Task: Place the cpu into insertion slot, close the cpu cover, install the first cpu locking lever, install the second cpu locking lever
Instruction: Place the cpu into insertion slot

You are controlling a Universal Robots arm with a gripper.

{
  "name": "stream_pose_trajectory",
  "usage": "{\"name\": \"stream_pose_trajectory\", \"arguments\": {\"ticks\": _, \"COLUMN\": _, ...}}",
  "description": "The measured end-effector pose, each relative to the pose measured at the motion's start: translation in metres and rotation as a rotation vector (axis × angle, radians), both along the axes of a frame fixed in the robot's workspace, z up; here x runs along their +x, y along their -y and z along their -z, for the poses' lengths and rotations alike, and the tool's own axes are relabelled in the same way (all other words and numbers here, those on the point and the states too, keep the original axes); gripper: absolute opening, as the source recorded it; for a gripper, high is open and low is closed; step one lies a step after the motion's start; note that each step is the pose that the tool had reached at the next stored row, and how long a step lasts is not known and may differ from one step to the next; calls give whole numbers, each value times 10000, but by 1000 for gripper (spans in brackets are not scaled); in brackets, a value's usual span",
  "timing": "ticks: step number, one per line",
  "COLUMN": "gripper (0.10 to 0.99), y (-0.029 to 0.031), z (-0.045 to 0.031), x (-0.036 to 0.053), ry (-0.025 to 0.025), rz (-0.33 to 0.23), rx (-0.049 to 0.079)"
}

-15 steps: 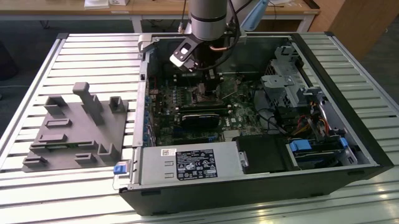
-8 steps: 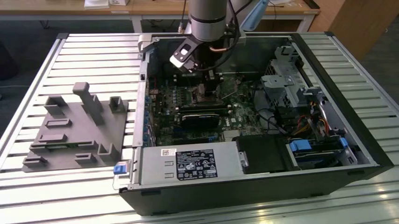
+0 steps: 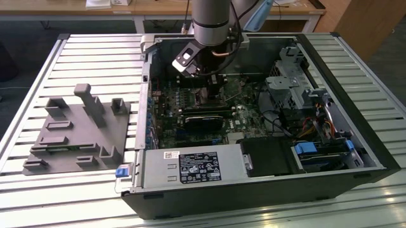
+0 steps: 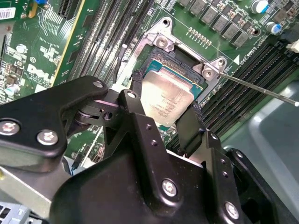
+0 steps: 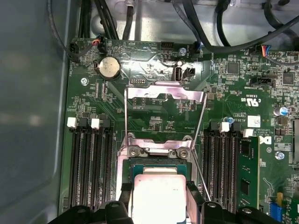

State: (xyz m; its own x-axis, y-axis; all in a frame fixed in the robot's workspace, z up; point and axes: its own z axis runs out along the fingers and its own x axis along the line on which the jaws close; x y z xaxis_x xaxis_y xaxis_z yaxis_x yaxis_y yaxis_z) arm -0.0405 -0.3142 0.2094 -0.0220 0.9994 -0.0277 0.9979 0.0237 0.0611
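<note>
Pincer status: its matte black metal fingers are clamped on opposite edges of the cpu, a small flat square chip with a pale silver-grey brushed-metal face. In both wrist views you'll see the chip between the fingertips, right at the insertion slot. That's a square socket with a black rim and silver screwed brackets, set in glossy green circuit board. I can't tell you whether the chip is fully seated.

The cpu cover, a thin silver sheet-metal frame with a large square window, lies swung open just beyond the fingertips, hinged at the slot's far edge. Green board shows through the window. Two thin bright wire levers run along either side of the open cover, unlatched. Long narrow black memory slots flank the pincer on both sides.

In the exterior view, the grey tubular arm reaches down into the open black computer case.
</note>
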Motion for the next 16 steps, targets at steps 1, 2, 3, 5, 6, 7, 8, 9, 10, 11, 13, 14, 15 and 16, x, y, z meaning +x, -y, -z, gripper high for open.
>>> {"name": "stream_pose_trajectory", "arguments": {"ticks": 1, "gripper": 541, "y": 0, "z": 8, "x": -1, "ry": 0, "rz": 0, "rx": -1}}
{"name": "stream_pose_trajectory", "arguments": {"ticks": 2, "gripper": 541, "y": 0, "z": 16, "x": -2, "ry": 0, "rz": -1, "rx": -1}}
{"name": "stream_pose_trajectory", "arguments": {"ticks": 3, "gripper": 541, "y": 0, "z": 25, "x": -2, "ry": -1, "rz": -2, "rx": -2}}
{"name": "stream_pose_trajectory", "arguments": {"ticks": 5, "gripper": 541, "y": 0, "z": 42, "x": -2, "ry": 0, "rz": 0, "rx": 0}}
{"name": "stream_pose_trajectory", "arguments": {"ticks": 6, "gripper": 541, "y": 0, "z": 49, "x": -2, "ry": 0, "rz": -1, "rx": 0}}
{"name": "stream_pose_trajectory", "arguments": {"ticks": 7, "gripper": 541, "y": 0, "z": 55, "x": -2, "ry": 0, "rz": -1, "rx": -1}}
{"name": "stream_pose_trajectory", "arguments": {"ticks": 8, "gripper": 541, "y": 0, "z": 61, "x": -2, "ry": 0, "rz": -1, "rx": -1}}
{"name": "stream_pose_trajectory", "arguments": {"ticks": 9, "gripper": 541, "y": 0, "z": 68, "x": -2, "ry": 0, "rz": -1, "rx": 0}}
{"name": "stream_pose_trajectory", "arguments": {"ticks": 10, "gripper": 541, "y": 0, "z": 74, "x": -2, "ry": 0, "rz": -1, "rx": 0}}
{"name": "stream_pose_trajectory", "arguments": {"ticks": 11, "gripper": 541, "y": 0, "z": 80, "x": -2, "ry": 0, "rz": -1, "rx": 0}}
{"name": "stream_pose_trajectory", "arguments": {"ticks": 13, "gripper": 541, "y": 0, "z": 93, "x": -2, "ry": 0, "rz": -1, "rx": -1}}
{"name": "stream_pose_trajectory", "arguments": {"ticks": 14, "gripper": 541, "y": 0, "z": 100, "x": -2, "ry": 0, "rz": -1, "rx": -1}}
{"name": "stream_pose_trajectory", "arguments": {"ticks": 15, "gripper": 541, "y": 0, "z": 107, "x": -2, "ry": 0, "rz": -1, "rx": -1}}
{"name": "stream_pose_trajectory", "arguments": {"ticks": 16, "gripper": 541, "y": 0, "z": 114, "x": -2, "ry": 0, "rz": -1, "rx": -1}}
